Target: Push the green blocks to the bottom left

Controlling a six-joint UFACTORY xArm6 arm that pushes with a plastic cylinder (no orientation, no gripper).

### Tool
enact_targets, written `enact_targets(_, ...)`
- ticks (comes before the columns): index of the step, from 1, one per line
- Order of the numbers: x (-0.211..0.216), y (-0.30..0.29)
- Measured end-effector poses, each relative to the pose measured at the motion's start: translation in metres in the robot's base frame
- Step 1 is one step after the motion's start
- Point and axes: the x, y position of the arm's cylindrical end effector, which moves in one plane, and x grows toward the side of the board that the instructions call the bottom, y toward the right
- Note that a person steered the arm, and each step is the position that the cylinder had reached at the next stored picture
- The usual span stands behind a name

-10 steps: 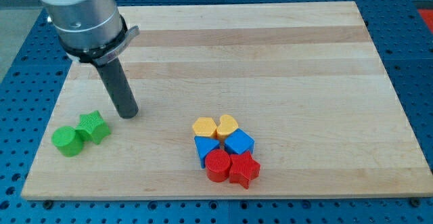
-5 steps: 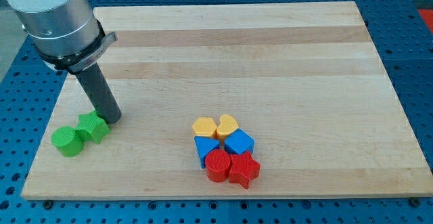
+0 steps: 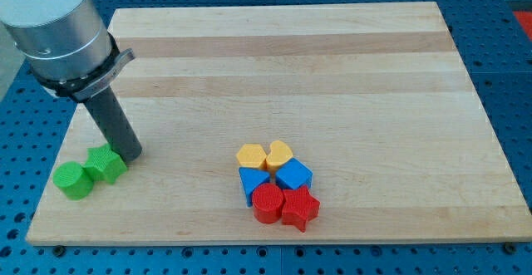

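My tip (image 3: pixel 129 154) sits on the wooden board (image 3: pixel 332 76), touching the upper right side of the green star block (image 3: pixel 105 164). There are no jaws, only the plain rod. The green round block (image 3: pixel 72 180) touches the star's left side, nearer the board's bottom left corner. Around the board lies a blue perforated table (image 3: pixel 507 100).

2 green blocks (image 3: pixel 87 172), yellow (image 3: pixel 265 154), blue (image 3: pixel 275 177), red (image 3: pixel 284 204)
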Motion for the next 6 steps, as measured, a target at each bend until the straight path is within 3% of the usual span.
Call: enact_targets(6, 0.029, -0.015)
